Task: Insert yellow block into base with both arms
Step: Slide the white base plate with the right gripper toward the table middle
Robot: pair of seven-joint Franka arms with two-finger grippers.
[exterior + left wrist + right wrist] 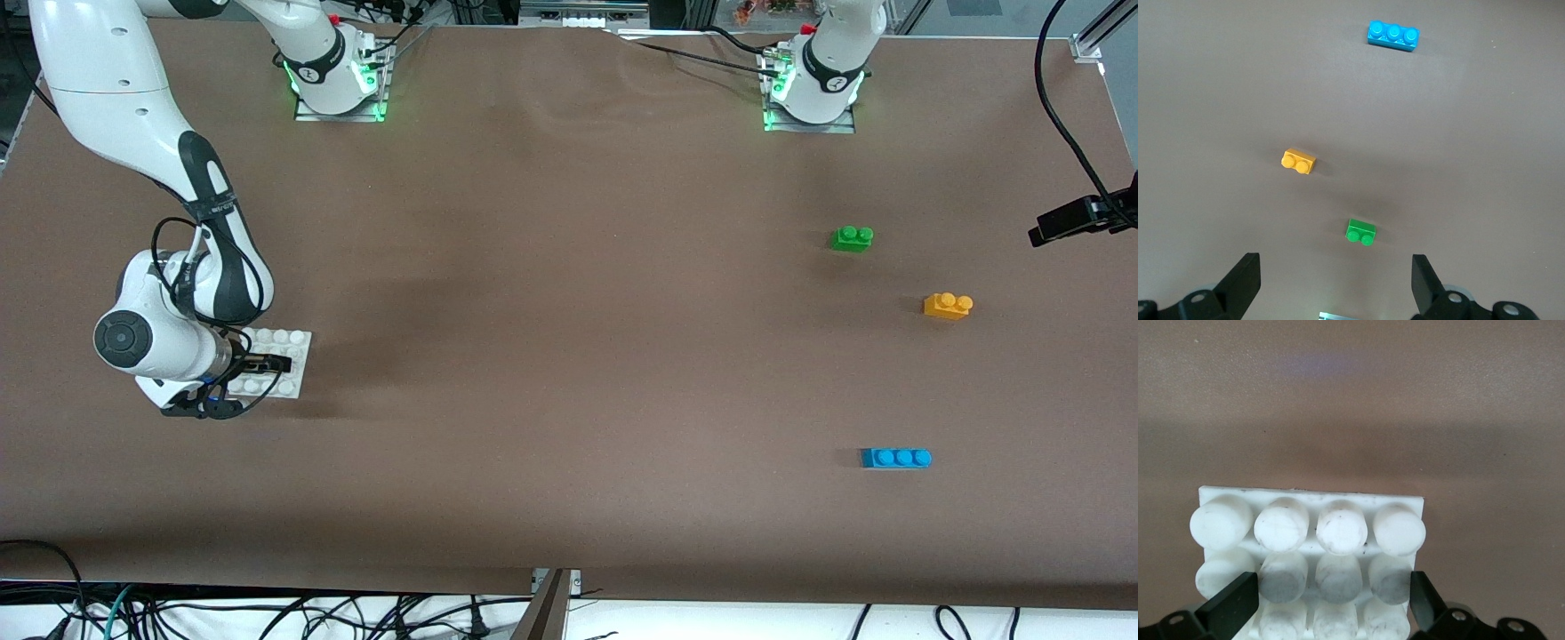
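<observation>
The yellow block lies on the brown table toward the left arm's end, well apart from both grippers. The left gripper hangs above this area with its fingers spread wide and holds nothing. In its wrist view the green brick is closest to the fingers and the yellow block comes after it. The block's long axis runs almost along the table's length, studs up. The blue brick lies nearer to the front camera, the green one farther. Nothing stands between them. The right gripper is low over the base at the right arm's end, its fingers open, one of them over the base's studs.
</observation>
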